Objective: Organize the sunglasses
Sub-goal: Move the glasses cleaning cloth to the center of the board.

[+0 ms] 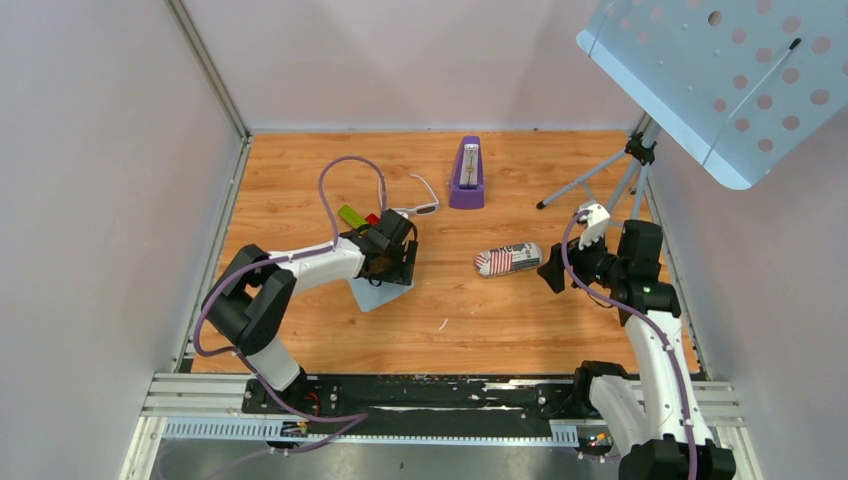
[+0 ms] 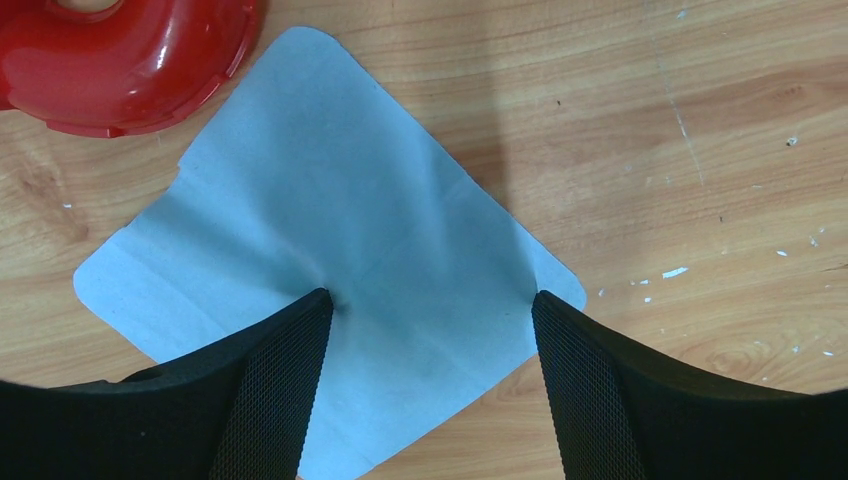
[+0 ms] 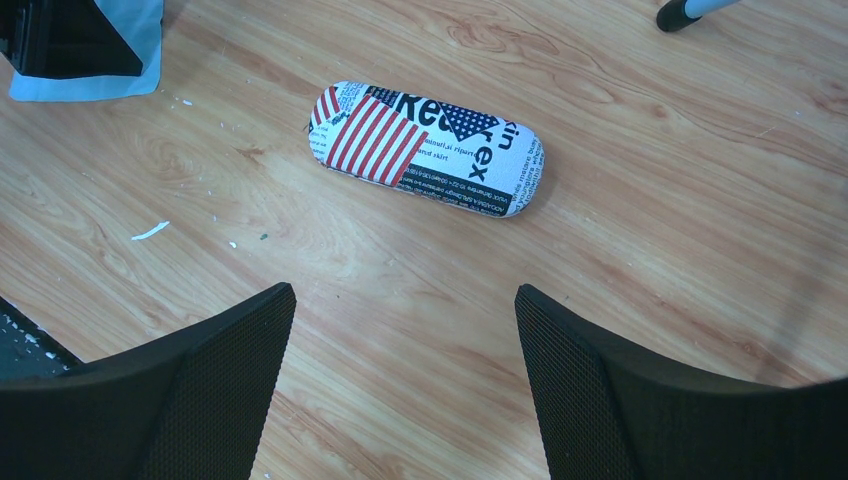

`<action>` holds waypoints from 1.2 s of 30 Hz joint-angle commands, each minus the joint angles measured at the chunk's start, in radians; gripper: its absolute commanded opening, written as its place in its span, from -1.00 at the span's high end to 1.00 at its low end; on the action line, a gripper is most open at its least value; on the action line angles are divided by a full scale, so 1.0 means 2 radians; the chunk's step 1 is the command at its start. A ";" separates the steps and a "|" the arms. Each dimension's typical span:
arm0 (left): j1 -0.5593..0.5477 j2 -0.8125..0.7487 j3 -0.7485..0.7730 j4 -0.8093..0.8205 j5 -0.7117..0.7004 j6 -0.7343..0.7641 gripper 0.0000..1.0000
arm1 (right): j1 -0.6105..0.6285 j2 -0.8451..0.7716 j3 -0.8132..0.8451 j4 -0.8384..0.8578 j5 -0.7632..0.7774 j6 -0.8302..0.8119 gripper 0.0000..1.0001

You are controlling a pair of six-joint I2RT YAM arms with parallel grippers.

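A long case (image 1: 508,260) printed with stars, stripes and newsprint lettering lay flat and shut on the wooden surface (image 1: 450,330). Behind the case, a little to its left, stood a purple metronome (image 1: 466,175). Well to the left of the case lay a pale blue square cloth (image 2: 330,230), faintly creased. Left of the case and further back sat a red plastic ring (image 2: 120,60), just beside the cloth's corner, with a green strip (image 1: 351,215) next to it. Right of the case and behind it stood a tripod (image 1: 610,180) carrying a tilted, perforated pale blue plate (image 1: 720,80).
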 commanded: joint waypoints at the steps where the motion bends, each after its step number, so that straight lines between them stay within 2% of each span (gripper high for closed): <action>1: -0.012 0.009 -0.024 0.001 0.043 -0.019 -0.54 | -0.007 -0.003 -0.007 0.005 0.000 -0.004 -0.72; 7: -0.012 0.006 -0.010 -0.014 0.029 -0.013 -0.54 | -0.007 -0.003 -0.007 0.005 -0.001 -0.004 -0.72; 13: -0.012 -0.024 0.014 -0.063 -0.030 -0.004 -0.58 | -0.007 -0.005 -0.008 0.005 -0.001 -0.005 -0.72; 17: -0.012 -0.038 0.023 -0.087 -0.037 0.000 -0.59 | -0.007 -0.006 -0.007 0.005 -0.001 -0.005 -0.72; 22: -0.012 -0.102 0.004 -0.043 -0.008 0.002 -0.58 | -0.007 -0.006 -0.007 0.005 -0.002 -0.005 -0.72; 26: -0.012 -0.118 -0.002 -0.008 0.036 0.021 -0.39 | -0.007 -0.005 -0.007 0.004 -0.003 -0.005 -0.72; 28: -0.013 -0.100 0.005 -0.005 0.056 0.038 -0.06 | -0.007 -0.005 -0.007 0.004 -0.003 -0.005 -0.72; 30: -0.016 -0.080 0.013 -0.003 0.071 0.045 0.18 | -0.007 -0.005 -0.007 0.004 -0.003 -0.005 -0.72; 31: -0.019 -0.071 0.015 -0.001 0.078 0.049 0.24 | -0.007 -0.005 -0.007 0.004 -0.003 -0.005 -0.72; 32: -0.022 -0.062 0.018 0.000 0.079 0.050 0.24 | -0.007 -0.006 -0.007 0.004 -0.003 -0.005 -0.72; 36: -0.037 -0.021 0.039 -0.014 0.076 0.051 0.02 | -0.008 -0.006 -0.007 0.004 -0.002 -0.006 -0.72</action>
